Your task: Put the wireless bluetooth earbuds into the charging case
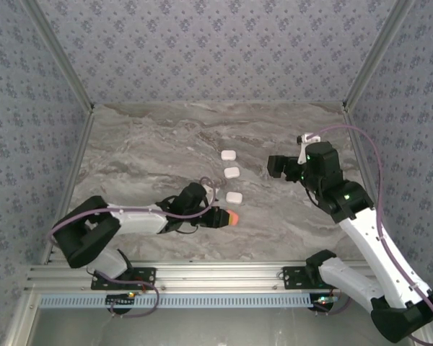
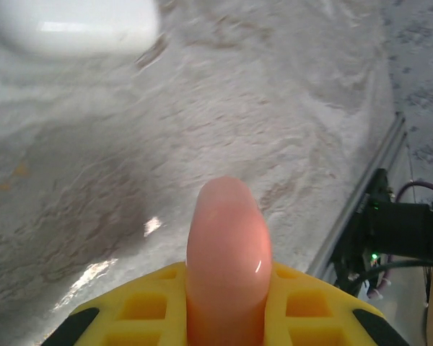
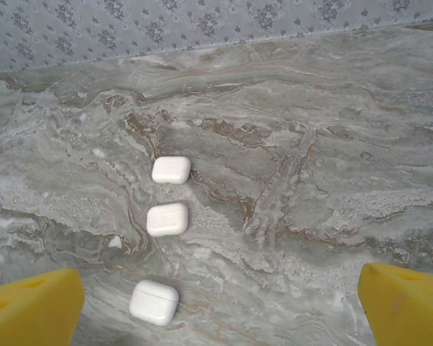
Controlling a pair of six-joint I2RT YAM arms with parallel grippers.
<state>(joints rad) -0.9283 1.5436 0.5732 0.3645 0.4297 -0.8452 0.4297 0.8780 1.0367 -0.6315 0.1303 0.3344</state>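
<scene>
Left claw [image 2: 229, 292] is clamped on a peach-orange rounded piece [image 2: 228, 238] (earbud or case, can't tell), held low at 6 o'clock of three white charging cases [image 3: 167, 219] rowed mid-bench [image 3: 332, 180], likely for loading; right claw [image 3: 218, 303] hangs spread wide at their 3 o'clock, probably waiting.

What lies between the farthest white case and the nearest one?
A third white case lies between the farthest case and the nearest case, clear in the top view.

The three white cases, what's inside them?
Nothing inside can be seen: all three white cases lie shut on the marble table, so their lids cover whatever they hold.
</scene>
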